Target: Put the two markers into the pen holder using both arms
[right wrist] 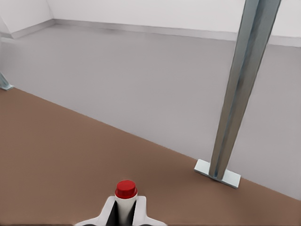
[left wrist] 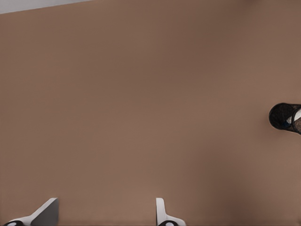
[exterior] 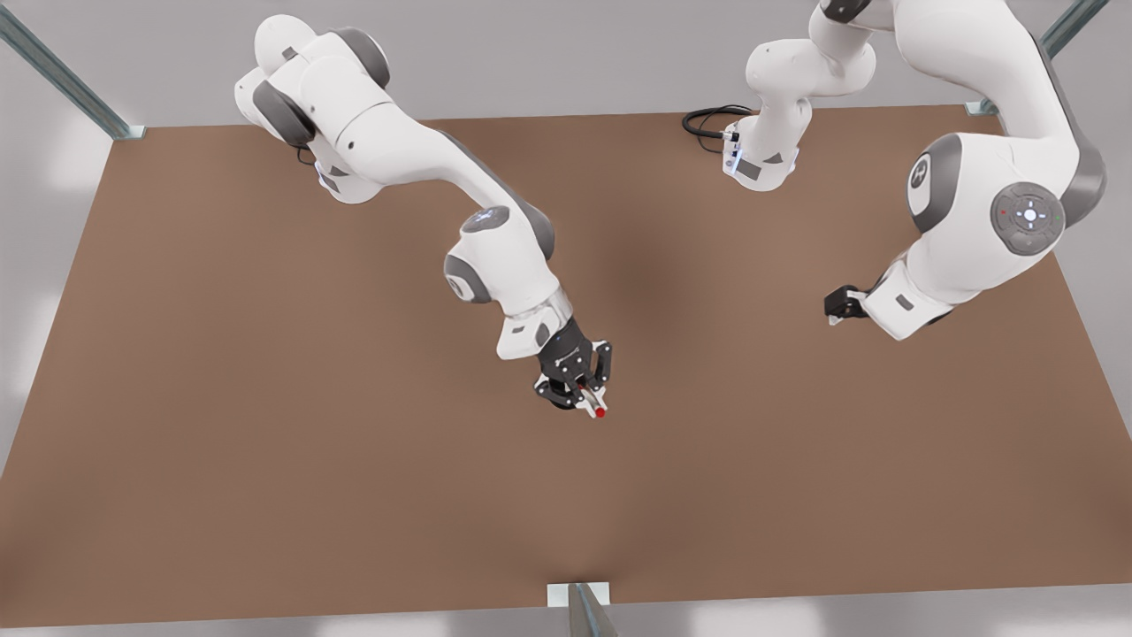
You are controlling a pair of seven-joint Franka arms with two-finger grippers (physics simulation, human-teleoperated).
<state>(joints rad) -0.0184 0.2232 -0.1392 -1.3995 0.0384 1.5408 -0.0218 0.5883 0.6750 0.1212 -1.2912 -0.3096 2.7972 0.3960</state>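
Red-capped marker held at mid-bench, blue one in the cup

Closest to the lens in the front view, the metal post (exterior: pixel 586 609) stood at the lower middle of the frame, on its pale foot at the edge of the brown bench (exterior: pixel 221 398). Just above it, at the middle of the frame, the right tool (exterior: pixel 584 395) was closed on the red-capped marker (exterior: pixel 594 408), fingers pressed to the white barrel on both sides and the red cap sticking out past the fingertips. In the right wrist view the same marker (right wrist: pixel 126 197) sat between the two pale fingers (right wrist: pixel 106 212), its cap aimed toward that post (right wrist: pixel 237 94) and the grey floor beyond the bench edge. Dark mesh of the pen holder (exterior: pixel 553 395) peeked out right against this tool, on its left in the front view; whether they touched could not be told.

Over at the right of the front view, the left tool (exterior: pixel 840 307) hung above bare bench, well apart from the marker. Its wrist view showed the fingertips (left wrist: pixel 162 214) spread wide with nothing between them. At the right edge of that view lay the pen holder (left wrist: pixel 281 117), a spot of blue (left wrist: pixel 288 120) inside it, most likely the blue-capped marker
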